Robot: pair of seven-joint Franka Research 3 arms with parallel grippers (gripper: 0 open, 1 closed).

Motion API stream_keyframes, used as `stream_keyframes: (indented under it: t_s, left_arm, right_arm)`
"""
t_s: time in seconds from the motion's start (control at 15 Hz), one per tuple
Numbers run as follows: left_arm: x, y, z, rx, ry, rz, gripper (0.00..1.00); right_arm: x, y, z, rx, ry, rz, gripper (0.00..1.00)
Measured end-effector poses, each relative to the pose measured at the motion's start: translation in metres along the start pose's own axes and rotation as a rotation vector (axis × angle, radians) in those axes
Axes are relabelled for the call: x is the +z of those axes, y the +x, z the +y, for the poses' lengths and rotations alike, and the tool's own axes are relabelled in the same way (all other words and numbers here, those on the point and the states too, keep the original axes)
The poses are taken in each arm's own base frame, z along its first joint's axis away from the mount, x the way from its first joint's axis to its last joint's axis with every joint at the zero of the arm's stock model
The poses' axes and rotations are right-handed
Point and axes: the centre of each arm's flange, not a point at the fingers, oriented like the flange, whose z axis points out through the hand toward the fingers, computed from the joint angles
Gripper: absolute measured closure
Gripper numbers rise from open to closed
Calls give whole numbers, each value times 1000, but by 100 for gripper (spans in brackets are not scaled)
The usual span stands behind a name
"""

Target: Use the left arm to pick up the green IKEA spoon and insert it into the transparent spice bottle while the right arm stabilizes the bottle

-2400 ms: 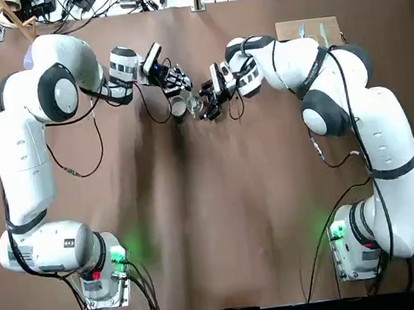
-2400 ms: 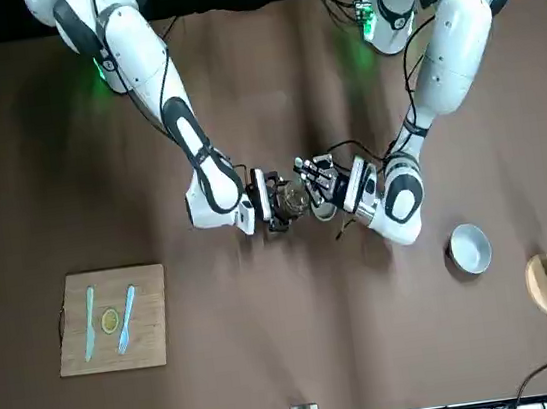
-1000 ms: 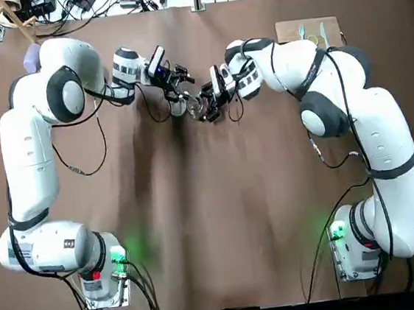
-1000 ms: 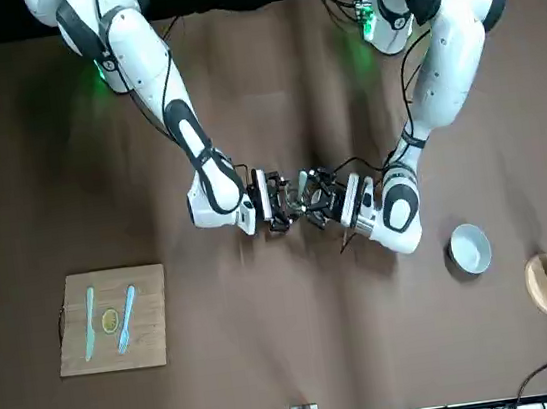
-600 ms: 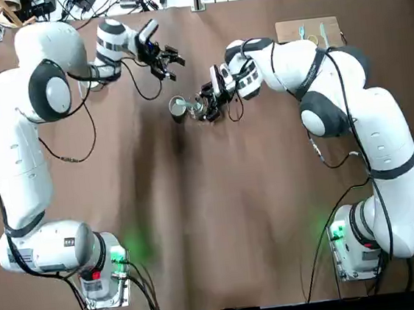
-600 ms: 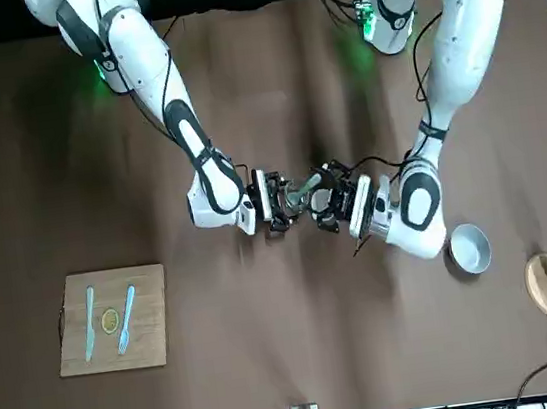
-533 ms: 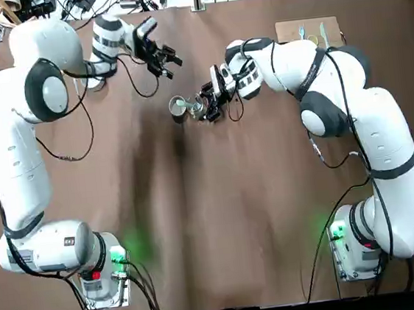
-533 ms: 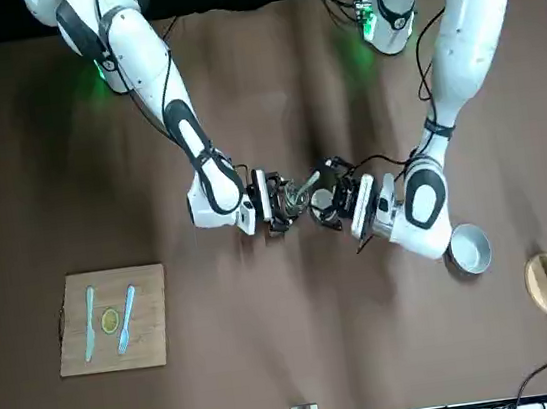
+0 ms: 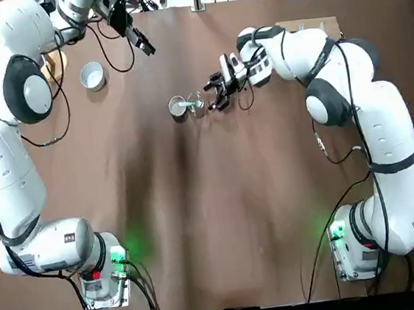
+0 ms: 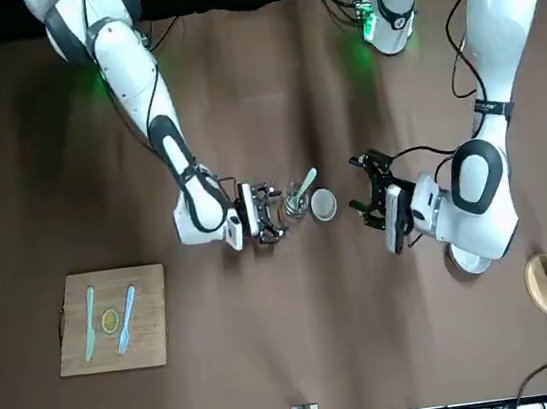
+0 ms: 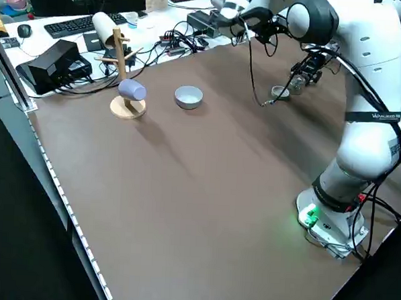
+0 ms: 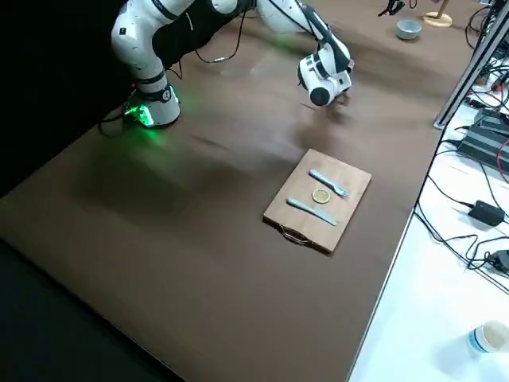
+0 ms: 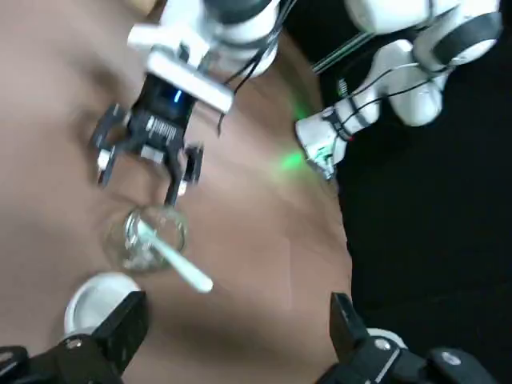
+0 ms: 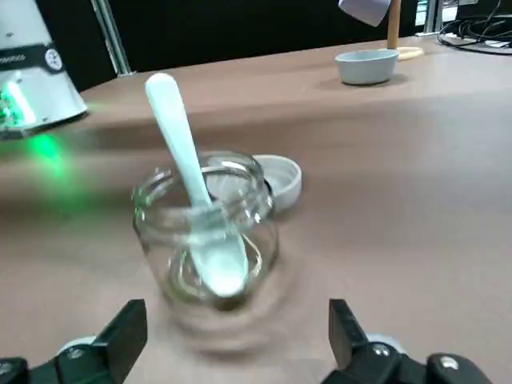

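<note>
You've got two white arms, grey joint caps, black cables, dark grippers, green base LEDs.

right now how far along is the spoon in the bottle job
Done: the pale mint-green plastic spoon stands bowl-down inside the small clear glass spice bottle, handle leaning over the rim. In hand: nothing. The right gripper is open beside the bottle, not touching it, and the left gripper is open, a short way off above the table. Left: seemingly only parking the arms.
</note>
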Motion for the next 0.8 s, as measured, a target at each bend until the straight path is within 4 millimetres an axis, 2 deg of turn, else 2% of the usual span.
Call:
stream_keyframes:
  t_s: [0.27,0.53,0.67,0.8]
  left_arm:
    - [-20,4,21,-237,123,-100,0]
    - [-53,12,57,-359,337,-174,0]
    - [-69,13,73,-445,452,-204,0]
    - [-83,11,88,-593,574,-214,0]
  right_arm:
    - [-48,-14,18,-31,48,-19,0]
    - [-113,-20,34,-4,89,-73,0]
    - [-149,-11,42,76,142,-135,0]
    - [-182,10,52,159,171,-169,0]
